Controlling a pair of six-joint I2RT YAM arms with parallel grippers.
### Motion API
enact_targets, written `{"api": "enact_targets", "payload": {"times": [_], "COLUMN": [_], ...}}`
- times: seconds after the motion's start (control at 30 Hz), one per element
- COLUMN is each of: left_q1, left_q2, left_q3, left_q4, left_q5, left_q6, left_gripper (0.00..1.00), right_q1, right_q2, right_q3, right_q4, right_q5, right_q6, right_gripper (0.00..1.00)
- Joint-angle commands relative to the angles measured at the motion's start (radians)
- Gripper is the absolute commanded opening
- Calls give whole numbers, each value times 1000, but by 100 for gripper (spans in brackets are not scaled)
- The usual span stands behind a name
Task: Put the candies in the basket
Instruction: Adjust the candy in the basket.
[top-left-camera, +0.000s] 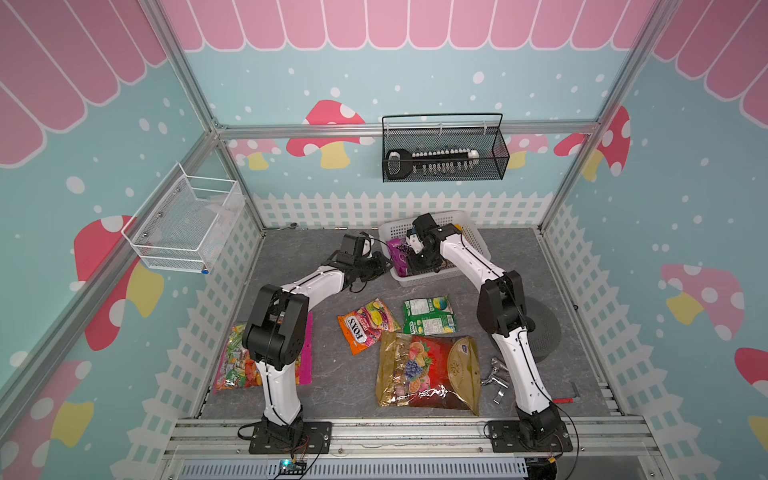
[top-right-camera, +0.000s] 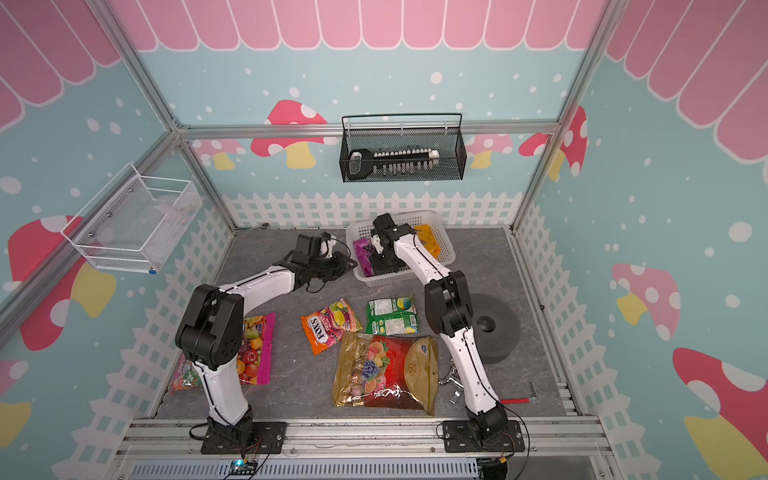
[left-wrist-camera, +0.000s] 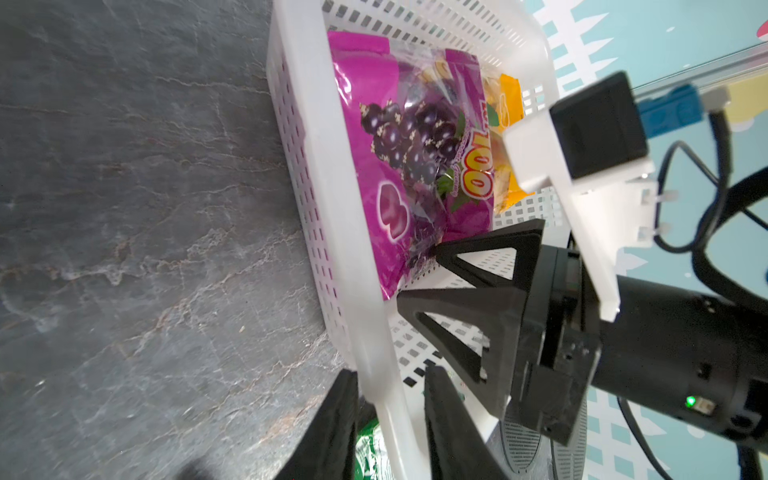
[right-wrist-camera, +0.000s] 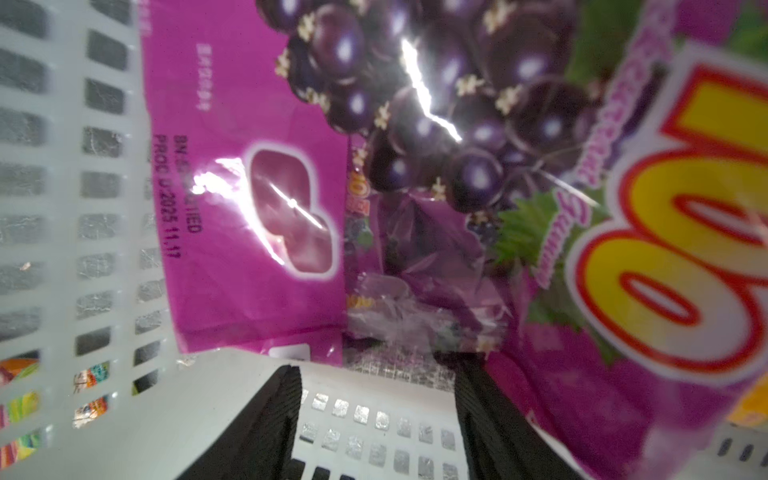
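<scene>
Purple candy bag (top-left-camera: 399, 255) lies inside the white perforated basket (top-left-camera: 428, 277), against its left wall, with the yellow-orange bag (top-right-camera: 430, 241) beside it in the same basket. Down in the basket, at that bag's edge, the right tool (right-wrist-camera: 378, 386) has its fingers spread, with nothing between them. At the near-left rim the left tool (left-wrist-camera: 390, 371) straddles the wall, parted, a gap showing on the inner side. On the grey surface (top-left-camera: 324, 386) lie the orange FOX'S bag (top-left-camera: 368, 326), green bag (top-left-camera: 430, 316), red-gold bag (top-left-camera: 430, 372) and, under the left arm, the clear multicoloured bag (top-left-camera: 237, 365).
</scene>
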Motion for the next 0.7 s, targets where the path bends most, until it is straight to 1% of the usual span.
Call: {"api": "enact_targets", "payload": {"times": [0.0, 0.2, 0.33, 0.47, 0.57, 0.67], "left_q1": [0, -1, -8, -18, -24, -27], "left_q2": [44, 70, 81, 85, 91, 96], "left_q3": [31, 38, 32, 17, 4, -3], "left_q4": [5, 15, 18, 30, 32, 35], "left_q5": [-5, 6, 11, 13, 18, 20], "left_q6": [-14, -25, -31, -37, -42, -44], "left_gripper": [30, 24, 20, 14, 13, 11], "right_q1": [9, 29, 39, 48, 51, 50], "right_q2": [75, 118, 113, 52, -9, -54], "right_q3": [41, 55, 28, -74, -177, -245], "right_q4": [-54, 0, 97, 255, 392, 495], "right_q5": [12, 42, 53, 48, 52, 61], "right_q6": [-45, -7, 63, 161, 232, 277], "right_gripper": [67, 70, 69, 69, 69, 68]}}
